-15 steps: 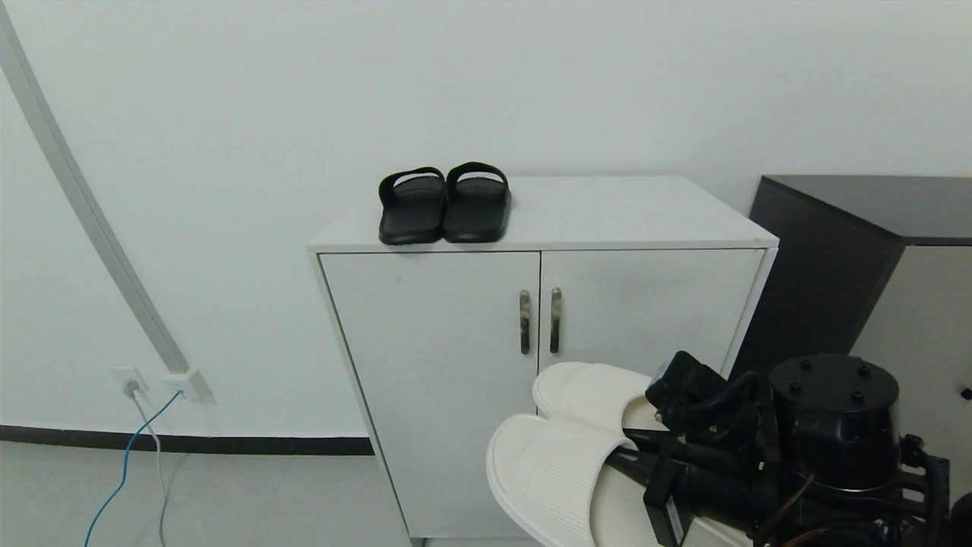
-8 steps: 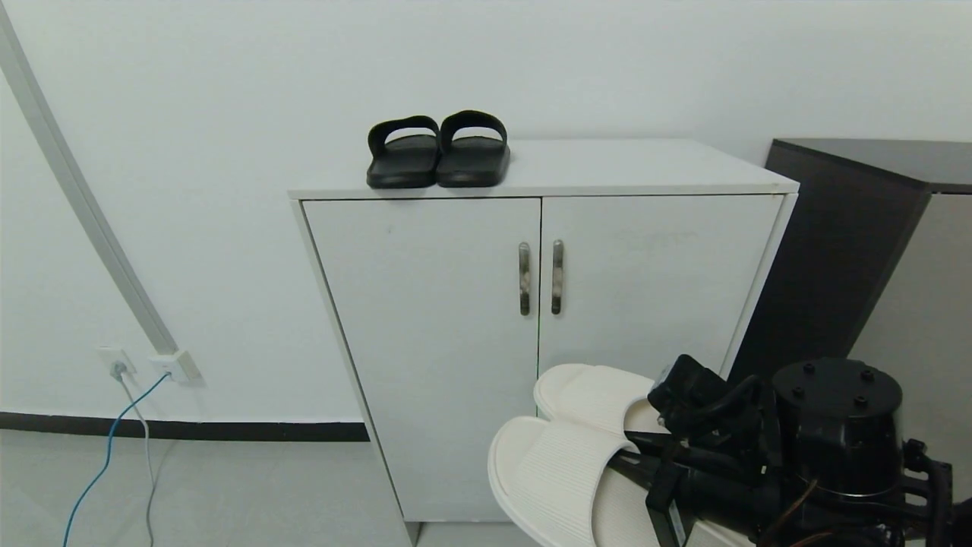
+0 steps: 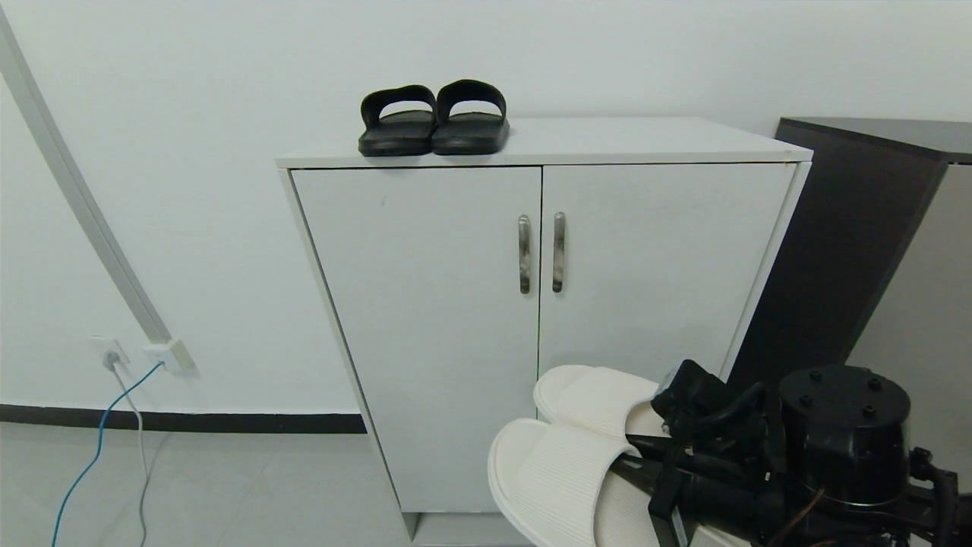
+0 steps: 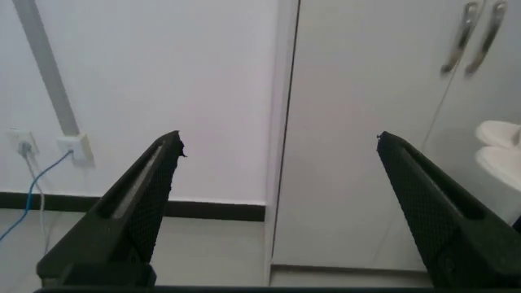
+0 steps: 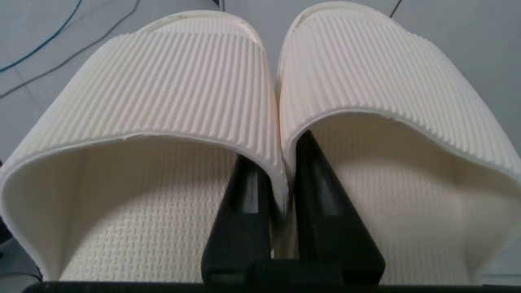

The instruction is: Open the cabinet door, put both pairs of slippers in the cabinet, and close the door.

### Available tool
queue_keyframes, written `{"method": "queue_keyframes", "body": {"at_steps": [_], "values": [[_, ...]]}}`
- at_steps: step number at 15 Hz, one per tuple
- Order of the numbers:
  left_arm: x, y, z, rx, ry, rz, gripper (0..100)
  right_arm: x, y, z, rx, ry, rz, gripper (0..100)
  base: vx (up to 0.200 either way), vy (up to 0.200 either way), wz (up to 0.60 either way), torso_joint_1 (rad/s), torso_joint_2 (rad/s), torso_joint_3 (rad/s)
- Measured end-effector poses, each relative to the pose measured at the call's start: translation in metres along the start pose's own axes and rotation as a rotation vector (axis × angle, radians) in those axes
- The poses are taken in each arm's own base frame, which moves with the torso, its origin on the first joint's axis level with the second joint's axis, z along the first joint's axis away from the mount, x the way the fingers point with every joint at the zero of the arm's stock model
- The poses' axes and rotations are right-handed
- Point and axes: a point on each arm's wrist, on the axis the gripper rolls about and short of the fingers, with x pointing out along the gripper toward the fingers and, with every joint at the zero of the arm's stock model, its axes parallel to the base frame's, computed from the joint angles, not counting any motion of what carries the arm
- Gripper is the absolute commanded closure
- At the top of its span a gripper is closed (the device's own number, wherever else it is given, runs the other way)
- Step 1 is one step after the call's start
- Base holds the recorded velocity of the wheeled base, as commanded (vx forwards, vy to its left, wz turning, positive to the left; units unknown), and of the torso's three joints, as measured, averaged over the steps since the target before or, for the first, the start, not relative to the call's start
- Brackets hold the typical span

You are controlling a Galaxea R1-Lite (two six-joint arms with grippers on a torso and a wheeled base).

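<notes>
A white two-door cabinet (image 3: 425,319) stands against the wall with both doors closed and two metal handles (image 3: 524,253) at the centre seam. A pair of black slippers (image 3: 434,119) rests on its top, near the left. My right gripper (image 5: 281,191) is shut on a pair of white slippers (image 3: 562,448), pinching their inner straps together, low in front of the right door. In the right wrist view the white slippers (image 5: 269,122) sit side by side over the fingers. My left gripper (image 4: 277,146) hangs open and holds nothing, facing the cabinet's left edge (image 4: 285,138).
A dark cabinet (image 3: 858,235) stands just right of the white one. On the left wall are a slanted cable duct (image 3: 76,190) and sockets (image 3: 140,353) with a blue cable (image 3: 83,463) trailing to the floor. Open floor lies left of the cabinet.
The head view has dropped lower, so the cabinet and black slippers sit higher in the picture. My right gripper still holds the white slippers in the same place.
</notes>
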Motion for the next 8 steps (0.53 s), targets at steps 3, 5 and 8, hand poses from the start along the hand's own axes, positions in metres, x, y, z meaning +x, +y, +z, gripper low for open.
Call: {"method": "queue_keyframes", "body": {"at_steps": [3,5,8], "values": [[0.019,-0.006,0.029,-0.024,0.087,-0.208,0,-0.001,0.001,-0.003,-0.001,0.007,0.005,100,0.000,0.000,0.00,0.000,0.00,0.000],[0.041,-0.010,0.042,-0.044,0.161,-0.348,0,-0.001,0.001,-0.002,0.001,-0.009,0.003,100,0.000,0.000,0.00,0.000,0.00,0.000],[0.079,-0.015,0.070,-0.053,0.170,-0.464,0,0.001,0.000,-0.003,0.003,-0.004,0.001,100,0.000,0.000,0.00,0.000,0.00,0.000]]}}
